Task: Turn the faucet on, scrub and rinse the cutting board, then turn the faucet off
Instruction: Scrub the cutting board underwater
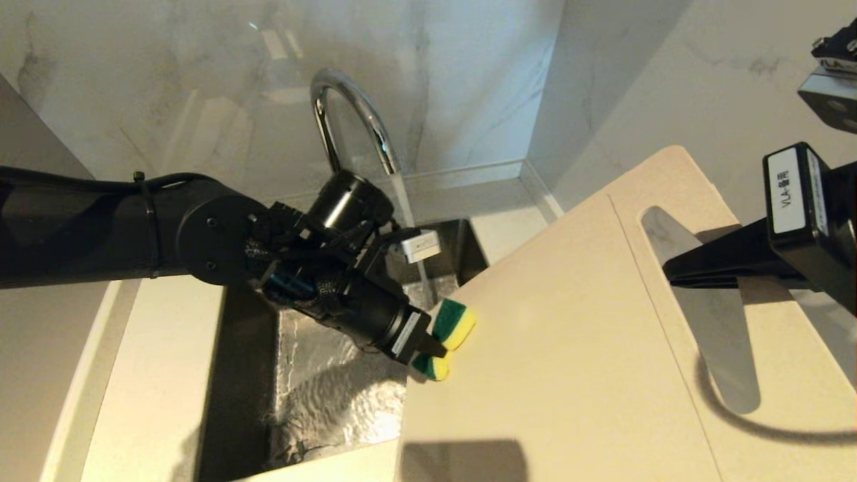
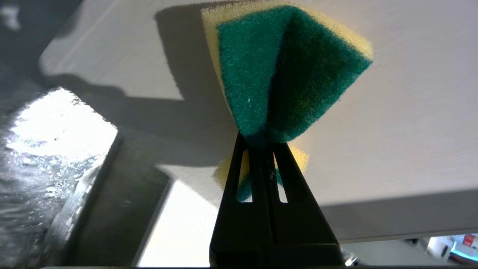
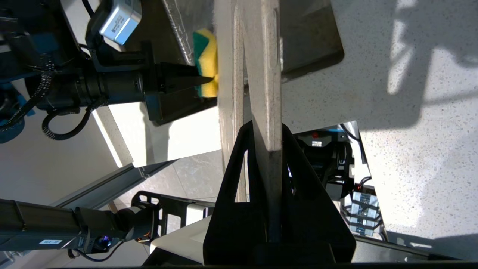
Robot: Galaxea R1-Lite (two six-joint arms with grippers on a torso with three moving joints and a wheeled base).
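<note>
The chrome faucet (image 1: pixel 348 114) arches over the sink and a thin stream of water (image 1: pixel 410 207) runs from its spout. The cream cutting board (image 1: pixel 556 348) is held tilted over the sink's right side. My right gripper (image 1: pixel 676 271) is shut on the board's edge beside the slot handle; the right wrist view shows its jaws (image 3: pixel 267 130) clamped on the board (image 3: pixel 261 56). My left gripper (image 1: pixel 432 345) is shut on a green-and-yellow sponge (image 1: pixel 455 321), which presses against the board's left edge. In the left wrist view the sponge (image 2: pixel 283 71) folds out of the gripper (image 2: pixel 261 144) against the board (image 2: pixel 410 130).
The steel sink (image 1: pixel 321 375) holds rippling water under the left arm. Pale countertop (image 1: pixel 154 375) borders the sink on the left, and a marble wall (image 1: pixel 201 100) rises behind the faucet. The left arm's wrist camera (image 1: pixel 420 245) sits close to the water stream.
</note>
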